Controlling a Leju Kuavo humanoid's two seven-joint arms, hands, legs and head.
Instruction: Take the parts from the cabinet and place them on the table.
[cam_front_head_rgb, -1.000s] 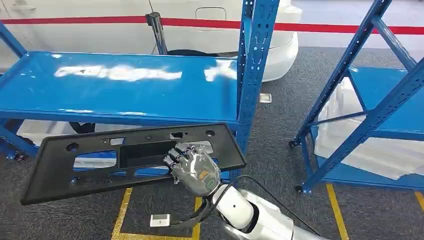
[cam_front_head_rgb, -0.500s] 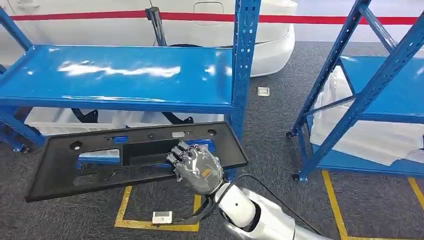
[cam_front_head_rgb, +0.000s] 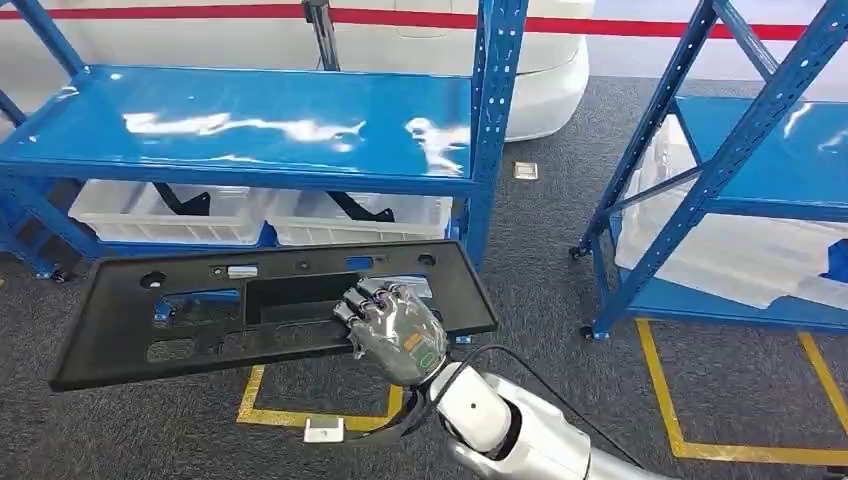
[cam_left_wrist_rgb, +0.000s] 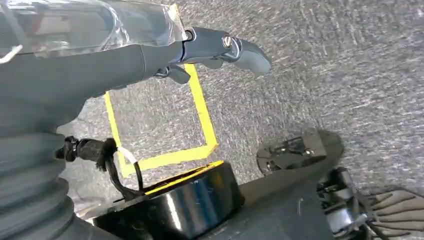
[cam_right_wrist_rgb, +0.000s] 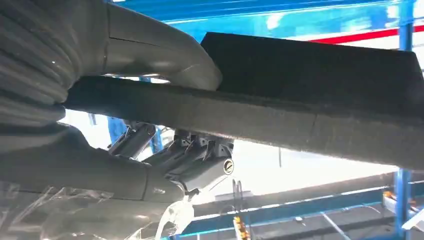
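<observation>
A long black plastic panel (cam_front_head_rgb: 200, 310) with several cut-outs hangs level in front of the blue rack, above the grey floor. My right hand (cam_front_head_rgb: 395, 335) grips its near edge toward the panel's right end, fingers (cam_front_head_rgb: 357, 300) curled over the top. In the right wrist view the thumb (cam_right_wrist_rgb: 165, 55) presses one face of the panel (cam_right_wrist_rgb: 310, 85) and the darker fingers (cam_right_wrist_rgb: 200, 160) wrap the other. My left hand (cam_left_wrist_rgb: 150, 55) hangs over the floor, fingers extended and holding nothing.
The blue rack's shelf (cam_front_head_rgb: 250, 125) is bare and glossy, with white bins (cam_front_head_rgb: 180, 210) beneath it. A second blue rack (cam_front_head_rgb: 720, 170) stands to the right with white sheeting (cam_front_head_rgb: 720, 250) on its lower shelf. Behind is a white car (cam_front_head_rgb: 540, 70). Yellow tape (cam_front_head_rgb: 320, 415) marks the floor.
The whole picture has shifted, so the camera moved: the white bins under the shelf have come into view. The panel stays in my right hand's grip at the same place.
</observation>
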